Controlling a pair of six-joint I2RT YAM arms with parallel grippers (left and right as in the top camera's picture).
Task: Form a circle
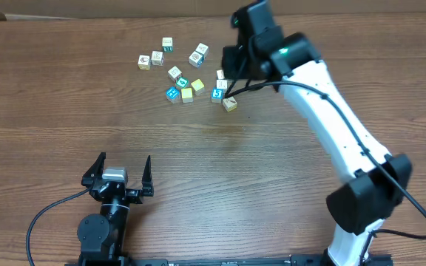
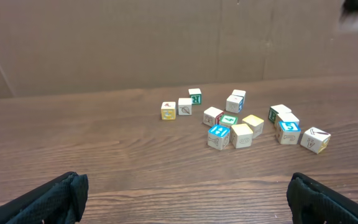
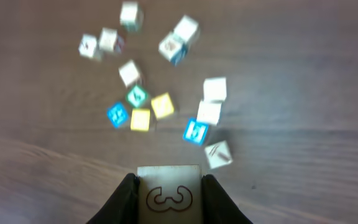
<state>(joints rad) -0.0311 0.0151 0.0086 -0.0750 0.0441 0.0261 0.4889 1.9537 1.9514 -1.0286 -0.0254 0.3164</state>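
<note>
Just ahead of the right pincer, closed on a pale marked cube, lies a small cluster including a blue cube. The white arm reaches over from the surface's near right edge; loose cubes lie left of the cluster, and the left pincer rests wide open, well apart.

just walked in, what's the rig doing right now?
The right end effector is shut on a light cube, held up above the right side of the other cubes on the far part of the table. They lie in a loose scatter, no clear circle yet. The left end effector is open, empty, back near the front edge.
</note>
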